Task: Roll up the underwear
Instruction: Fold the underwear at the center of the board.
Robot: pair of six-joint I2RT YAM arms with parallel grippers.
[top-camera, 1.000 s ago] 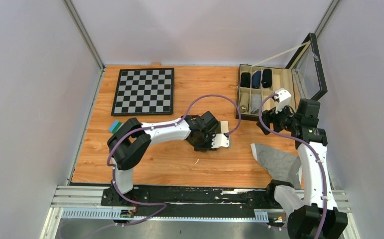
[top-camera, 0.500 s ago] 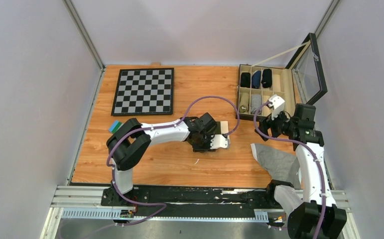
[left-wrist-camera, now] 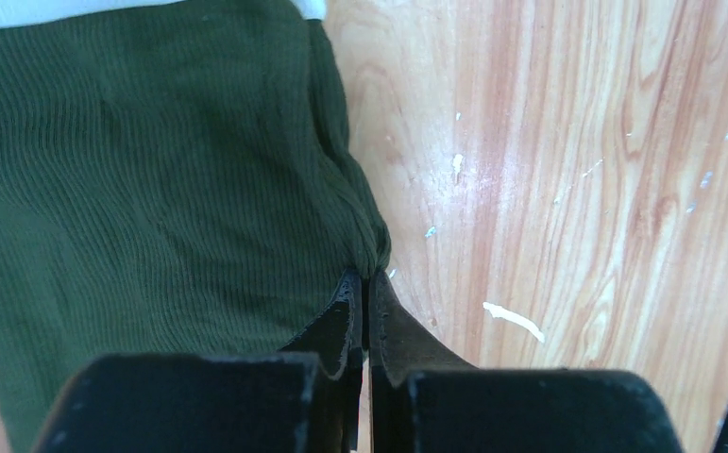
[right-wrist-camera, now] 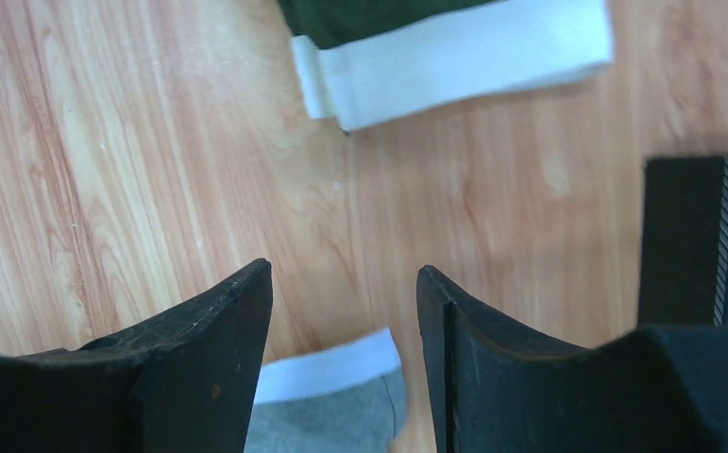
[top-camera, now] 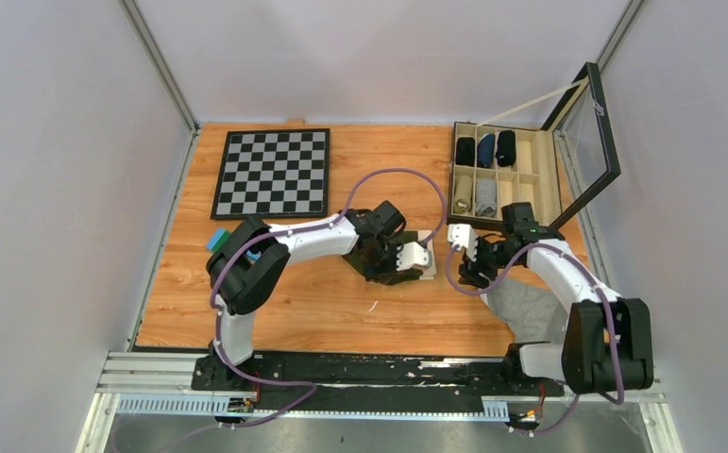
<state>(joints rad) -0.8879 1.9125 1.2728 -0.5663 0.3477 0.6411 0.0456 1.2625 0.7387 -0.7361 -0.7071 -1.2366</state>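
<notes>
A dark green ribbed underwear (left-wrist-camera: 152, 189) with a white waistband (right-wrist-camera: 454, 57) lies flat on the wooden table. My left gripper (left-wrist-camera: 364, 278) is shut on its edge, pinching a small fold of fabric; in the top view it (top-camera: 393, 262) sits over the garment at the table's middle. My right gripper (right-wrist-camera: 346, 283) is open and empty, hovering over bare wood between the green underwear's waistband and a grey underwear (right-wrist-camera: 341, 415). In the top view the right gripper (top-camera: 466, 267) is just right of the left one, and the grey underwear (top-camera: 530, 307) lies under the right arm.
An open organizer box (top-camera: 541, 179) with several rolled items stands at the back right, its glass lid (top-camera: 586, 132) raised; its dark corner (right-wrist-camera: 685, 236) shows in the right wrist view. A chessboard (top-camera: 272, 173) lies back left. A small blue block (top-camera: 218, 239) sits by the left arm.
My right arm has swung left and down from beside the organizer box to just right of the green underwear. My left gripper has just closed on the fabric, shifting only slightly.
</notes>
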